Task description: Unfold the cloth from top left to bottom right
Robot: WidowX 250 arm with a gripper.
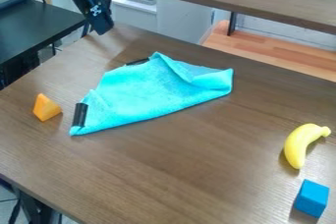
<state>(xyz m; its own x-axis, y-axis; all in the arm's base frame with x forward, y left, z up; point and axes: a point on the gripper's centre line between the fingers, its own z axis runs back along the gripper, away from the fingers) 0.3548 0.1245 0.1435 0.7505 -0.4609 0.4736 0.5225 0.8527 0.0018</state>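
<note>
Lying left of and above centre: 1 turquoise cloth (pixel 157 90), folded roughly diagonally; spread toward bottom right seemingly all outstanding. 1 gripper (pixel 101 25), upper left of frame; released or clenched, cannot tell.

Turquoise cloth (pixel 154 90) lies folded aslant

The soft, bright cloth rests on the brown table (pixel 197 164), left of the middle and toward the far side. Its long, folded-looking near edge slants from the near left corner to the right one. The far side peaks and wrinkles; black strips (pixel 79 114) sit along its left side.
</note>
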